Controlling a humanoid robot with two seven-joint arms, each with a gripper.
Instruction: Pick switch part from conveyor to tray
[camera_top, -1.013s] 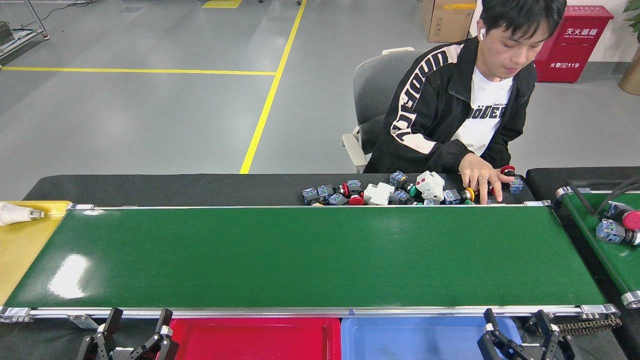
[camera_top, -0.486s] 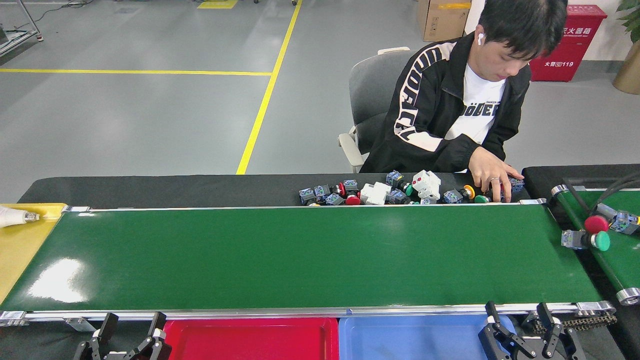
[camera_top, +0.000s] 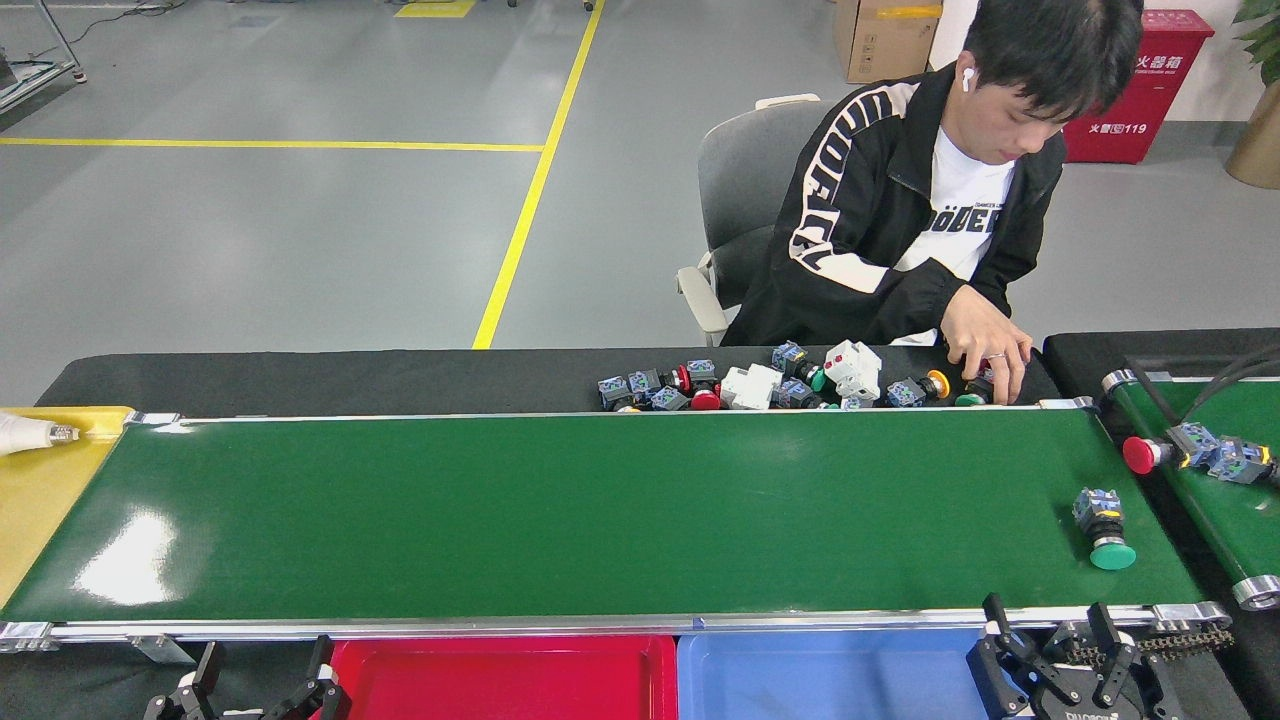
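A switch part with a green button cap (camera_top: 1103, 528) lies on the conveyor (camera_top: 600, 510) near its right end. Another with a red cap (camera_top: 1160, 452) sits at the lip of the small angled belt on the right, a further part (camera_top: 1240, 462) behind it. My right gripper (camera_top: 1062, 640) stands open below the conveyor's near rail, just in front of the green-capped part and beside the blue tray's right end. Open as well, my left gripper (camera_top: 262, 668) sits low at the bottom left, beside the red tray (camera_top: 500, 678).
A person sits behind the conveyor, one hand (camera_top: 985, 345) among a pile of switch parts (camera_top: 780, 385) on the black table. A yellow tray (camera_top: 40, 480) with a white object lies at the left end. The small angled belt (camera_top: 1225, 490) adjoins on the right.
The green-capped part has dropped from the small belt onto the conveyor and moved left and nearer. A red-capped part has reached the small belt's lip. My left gripper has sunk slightly in view.
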